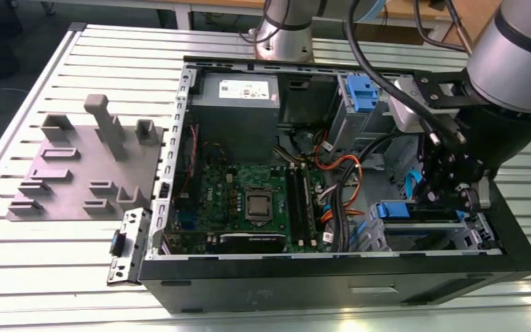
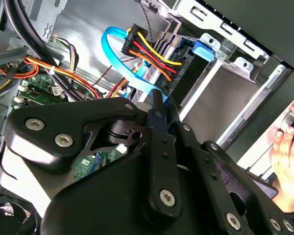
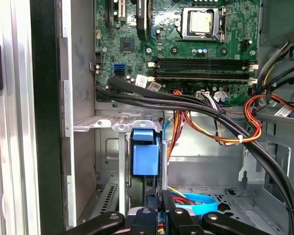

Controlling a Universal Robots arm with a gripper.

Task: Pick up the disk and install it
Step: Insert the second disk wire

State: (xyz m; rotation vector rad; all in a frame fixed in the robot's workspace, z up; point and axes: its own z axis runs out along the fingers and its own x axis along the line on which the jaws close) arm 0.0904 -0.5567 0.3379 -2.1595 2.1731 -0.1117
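Observation:
The disk [image 3: 144,159] shows edge-on as a blue caddy end, sitting in a slot of the metal drive cage [image 3: 112,125]. In the exterior view the disk [image 1: 393,211] lies in the cage at the case's lower right corner. My gripper [image 1: 452,200] reaches down into that cage from the exterior view's right. In both wrist views the black fingers stand close together, and my gripper [image 3: 160,195] pinches the flat light-blue cable beside the disk's plugs. In the second wrist view my gripper [image 2: 161,98] ends at a blue strip, just short of a cable plug [image 2: 154,54].
The open computer case [image 1: 339,266] lies on a slotted table, with a motherboard [image 1: 247,200], thick black cables [image 3: 186,100] and coloured wire bundles around the cage. Another blue caddy [image 1: 358,93] sits in the upper bay. A grey fixture [image 1: 81,166] lies beside the case. A person's hand [image 2: 286,147] is near the case wall.

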